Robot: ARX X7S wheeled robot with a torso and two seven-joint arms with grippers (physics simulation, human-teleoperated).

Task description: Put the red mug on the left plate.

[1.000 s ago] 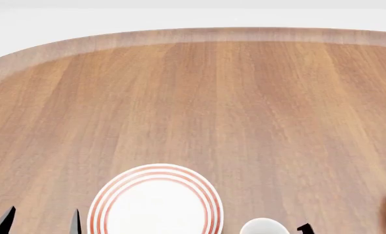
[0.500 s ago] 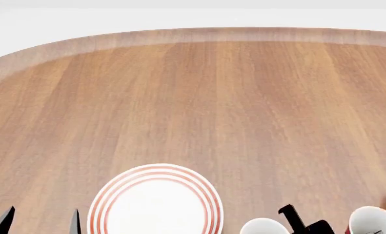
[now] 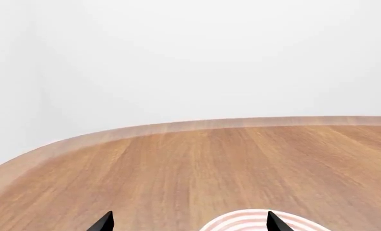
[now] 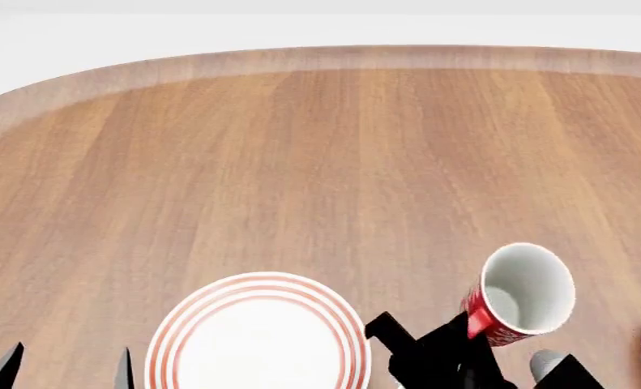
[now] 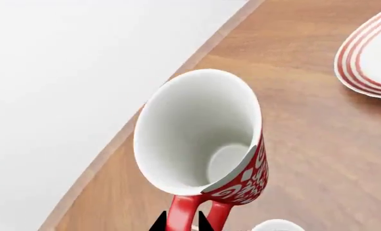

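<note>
Our right hand (image 5: 180,225) pinches the red mug (image 4: 520,293) by its handle, holding it tilted above the counter (image 4: 320,178), right of the left plate (image 4: 258,336). Our left hand (image 3: 187,222) hangs spread wide, holding nothing. Only the right wrist view shows the fingertips closed on the handle.

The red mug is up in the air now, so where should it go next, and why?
Probably sideways toward the left plate. The right gripper holds the red mug by its handle, tilted, off to the right of that plate above bare table. It likely needs to be over the plate before lowering.
</note>
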